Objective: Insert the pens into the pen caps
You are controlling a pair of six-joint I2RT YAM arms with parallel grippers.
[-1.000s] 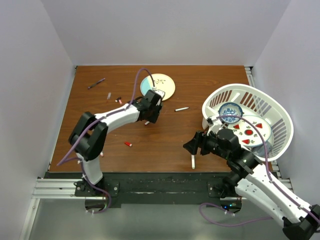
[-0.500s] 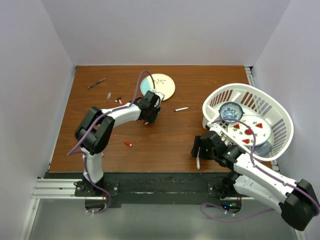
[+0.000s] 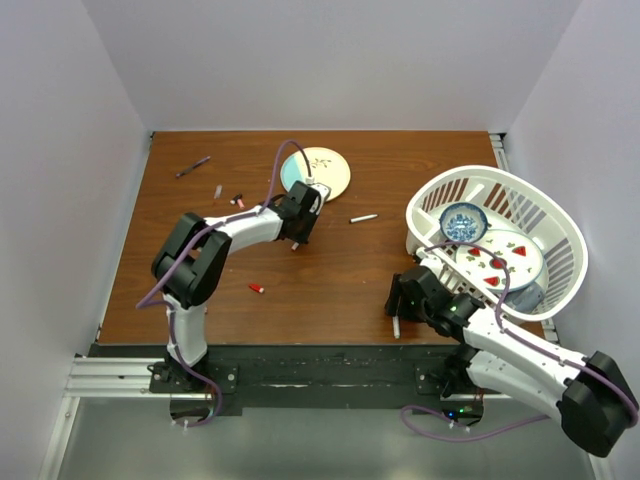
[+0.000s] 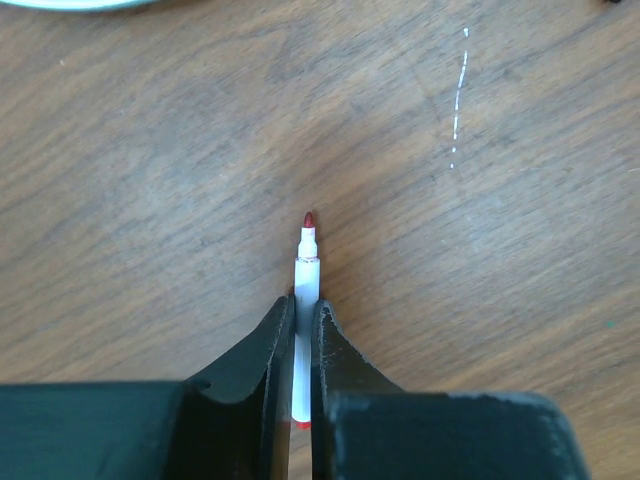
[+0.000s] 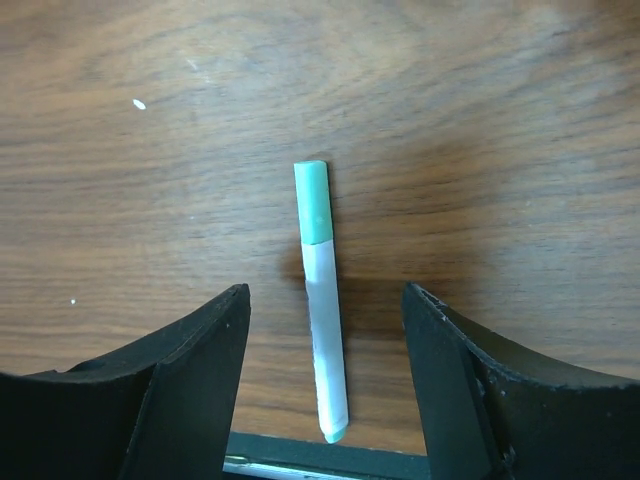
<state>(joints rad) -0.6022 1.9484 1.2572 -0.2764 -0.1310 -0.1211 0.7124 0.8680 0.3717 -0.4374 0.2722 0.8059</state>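
Note:
In the left wrist view my left gripper (image 4: 302,310) is shut on a white pen (image 4: 306,275) with a bare red tip, low on the wooden table. From above, that gripper (image 3: 296,238) sits just below the round plate. My right gripper (image 5: 325,300) is open and straddles a white pen (image 5: 326,330) that wears a green cap (image 5: 312,203) and lies flat by the table's front edge (image 5: 300,455). A red pen cap (image 3: 257,288) lies alone at the near left. Another white pen (image 3: 363,217) and a dark purple pen (image 3: 192,166) lie farther back.
A pale round plate (image 3: 325,175) sits at the back centre. Small caps (image 3: 238,200) lie left of it. A white laundry-style basket (image 3: 555,235) with a bowl and a patterned plate fills the right side, close behind my right arm. White walls enclose the table.
My left gripper has closed on the red-tipped pen. My right arm has swung in over the green-capped pen, and its jaws have narrowed a little.

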